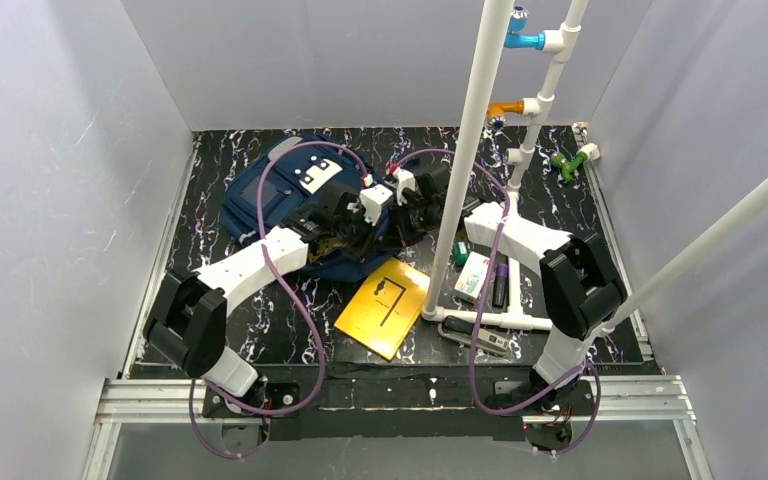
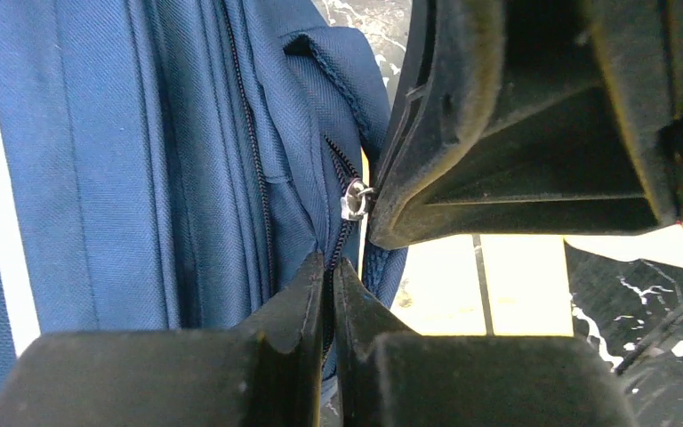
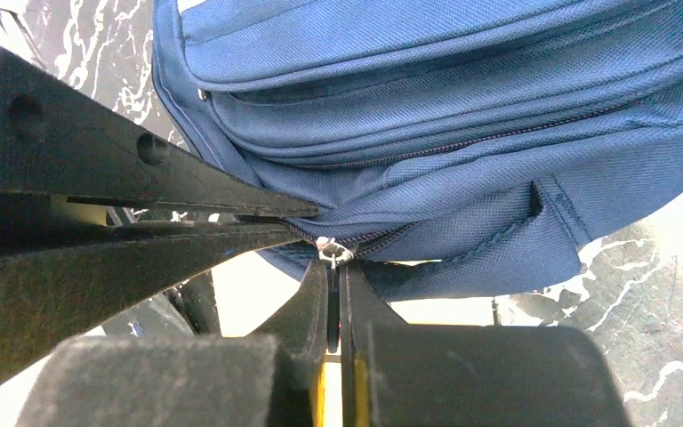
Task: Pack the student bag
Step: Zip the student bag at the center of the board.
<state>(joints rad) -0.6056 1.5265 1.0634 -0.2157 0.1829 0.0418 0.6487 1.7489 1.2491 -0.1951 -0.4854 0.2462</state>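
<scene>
Nearest edge: both arm bases are bolted at the front of the black, white-veined desk (image 1: 195,250).

Near, right of centre: a flat grey handheld device (image 1: 475,335) lies beside the foot of a white plastic pipe frame (image 1: 470,140). Just beyond it are a small white and green box (image 1: 472,275) and a dark marker-shaped item (image 1: 500,282). Their markings are too small to read. A yellow, flat book (image 1: 385,305) lies at mid-desk, left of the pipe foot, with its far corner under the bag's near edge.

Middle: the two arms converge over the near edge of the bag.
- The left end effector (image 2: 329,267) has its fingers pressed together, pinching the blue fabric along the zip line.
- The right end effector (image 3: 333,271) is closed to a thin slit. The small silver zip pull (image 3: 333,252) sits at its fingertips and appears nipped between them.

The two sets of fingers are close together, either side of the pull.

Beyond: the student bag (image 1: 290,190), large and of navy blue fabric, lies flat on the desk left of centre. Its white patch with dark squares (image 1: 317,175) faces up.

Far right corner: a green fitting (image 1: 570,163) sits by the wall.
</scene>
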